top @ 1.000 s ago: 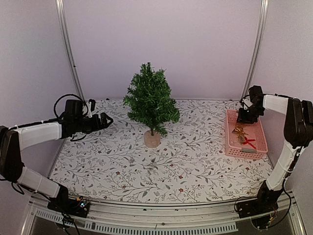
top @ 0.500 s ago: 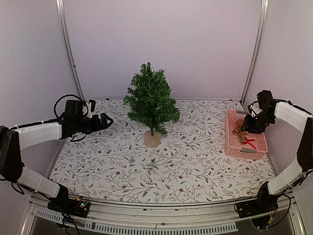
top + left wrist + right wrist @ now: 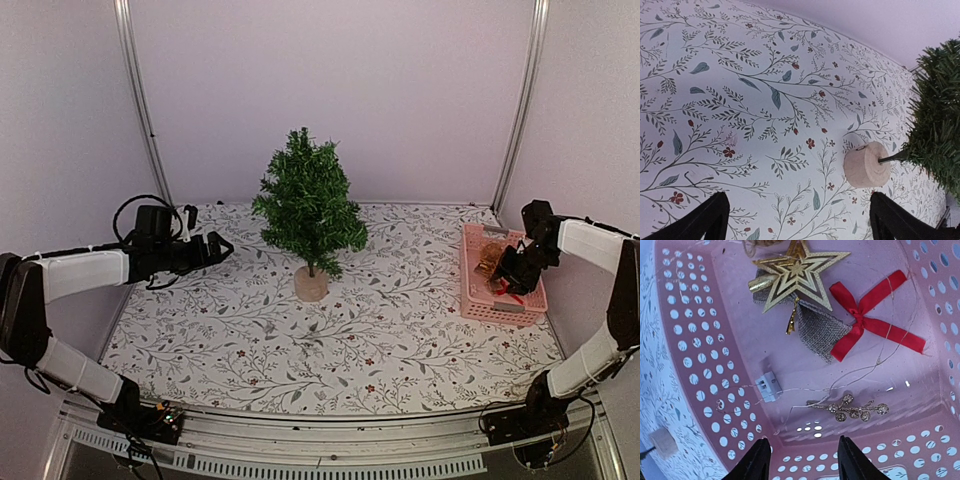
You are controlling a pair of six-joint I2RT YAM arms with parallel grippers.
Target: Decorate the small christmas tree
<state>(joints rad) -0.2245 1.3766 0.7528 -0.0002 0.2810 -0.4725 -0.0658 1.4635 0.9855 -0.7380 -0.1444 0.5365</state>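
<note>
The small christmas tree [image 3: 308,205] stands upright on its round wood base [image 3: 311,284] at the table's middle back; its base [image 3: 866,164] and branches [image 3: 939,120] show in the left wrist view. My left gripper [image 3: 220,244] is open and empty, left of the tree. My right gripper [image 3: 508,283] is open and empty above the pink basket [image 3: 470,270]. In the basket [image 3: 700,355] lie a gold star [image 3: 796,273], a burlap piece [image 3: 820,330], a red ribbon bow [image 3: 866,320], a glittery sprig [image 3: 855,409] and a thin wire with a small white box [image 3: 768,386].
The table [image 3: 330,340] has a floral-patterned cover. Metal frame posts [image 3: 140,110] stand at the back corners against pale walls. The basket sits at the table's right edge.
My right gripper has moved from the basket's far end toward the near end, over its contents. The left arm has hardly moved.
</note>
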